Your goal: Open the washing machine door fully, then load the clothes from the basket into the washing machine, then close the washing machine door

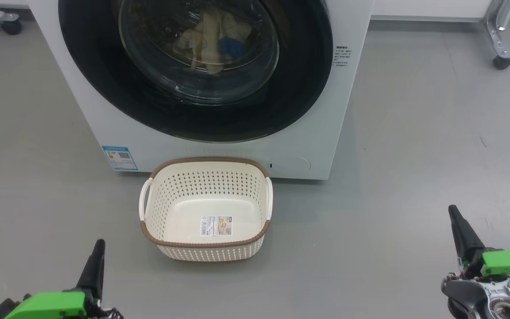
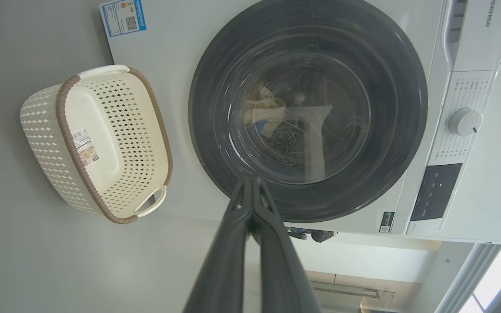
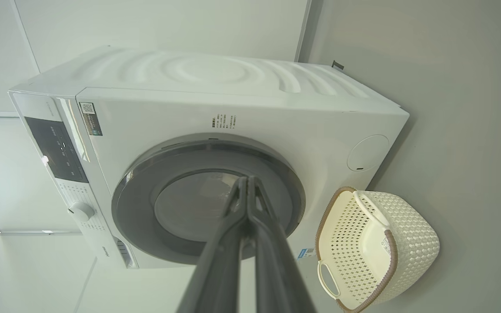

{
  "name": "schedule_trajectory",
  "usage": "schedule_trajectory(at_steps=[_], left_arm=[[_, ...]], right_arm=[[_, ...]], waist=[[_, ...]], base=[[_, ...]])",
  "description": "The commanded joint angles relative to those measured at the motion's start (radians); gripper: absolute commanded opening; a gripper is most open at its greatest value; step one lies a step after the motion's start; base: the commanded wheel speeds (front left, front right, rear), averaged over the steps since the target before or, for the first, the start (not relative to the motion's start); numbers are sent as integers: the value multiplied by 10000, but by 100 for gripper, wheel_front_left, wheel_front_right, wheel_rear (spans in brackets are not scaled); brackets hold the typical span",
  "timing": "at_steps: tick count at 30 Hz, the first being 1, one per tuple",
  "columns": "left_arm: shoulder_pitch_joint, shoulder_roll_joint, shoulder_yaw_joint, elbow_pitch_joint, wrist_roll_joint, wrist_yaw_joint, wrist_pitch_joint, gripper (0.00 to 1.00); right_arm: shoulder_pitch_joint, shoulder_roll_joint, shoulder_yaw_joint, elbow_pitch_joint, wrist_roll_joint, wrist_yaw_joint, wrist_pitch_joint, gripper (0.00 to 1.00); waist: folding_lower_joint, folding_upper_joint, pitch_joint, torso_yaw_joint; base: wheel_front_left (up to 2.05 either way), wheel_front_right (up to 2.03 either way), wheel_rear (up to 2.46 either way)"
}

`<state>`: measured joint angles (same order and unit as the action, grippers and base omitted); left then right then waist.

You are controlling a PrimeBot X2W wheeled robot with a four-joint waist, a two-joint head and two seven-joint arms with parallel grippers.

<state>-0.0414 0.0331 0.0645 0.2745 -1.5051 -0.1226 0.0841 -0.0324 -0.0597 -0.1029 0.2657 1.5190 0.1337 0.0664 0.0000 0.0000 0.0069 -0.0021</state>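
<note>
A smooth grey floor (image 1: 414, 146) spreads across the head view, marked by a small dark scuff (image 1: 483, 142) at the right. A black caster (image 1: 503, 61) under a silver metal leg (image 1: 497, 31) stands at the upper right, and another black caster (image 1: 11, 27) at the upper left. A plain white wall (image 3: 155, 26) shows in the right wrist view.

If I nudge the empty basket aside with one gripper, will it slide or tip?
It probably slides easily: the basket is empty, thin perforated plastic, so likely light, on a smooth floor. Pushed near its top, it might tip.

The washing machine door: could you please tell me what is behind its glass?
Through the door I see pale yellow clothes with a blue patch, lying in the drum. Its black ring covers the drum's edges.
</note>
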Motion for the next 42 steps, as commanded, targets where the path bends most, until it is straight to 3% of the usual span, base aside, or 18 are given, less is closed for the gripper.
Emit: schedule_trajectory(at_steps=[1, 7, 42], left_arm=[[-583, 163, 409, -291, -356, -59, 115, 0], [-667, 171, 489, -290, -1030, -80, 288, 0], [-667, 171, 490, -292, -1037, -81, 289, 0]], right_arm=[[-620, -64, 115, -267, 383, -29, 123, 0], [-736, -50, 89, -220, 1053, -30, 307, 0], [-744, 5, 10, -215, 995, -30, 372, 0]], waist=[[0, 0, -9, 5], [0, 0, -38, 21], [0, 0, -38, 21]], base=[[0, 0, 0], [0, 0, 0], [0, 0, 0]])
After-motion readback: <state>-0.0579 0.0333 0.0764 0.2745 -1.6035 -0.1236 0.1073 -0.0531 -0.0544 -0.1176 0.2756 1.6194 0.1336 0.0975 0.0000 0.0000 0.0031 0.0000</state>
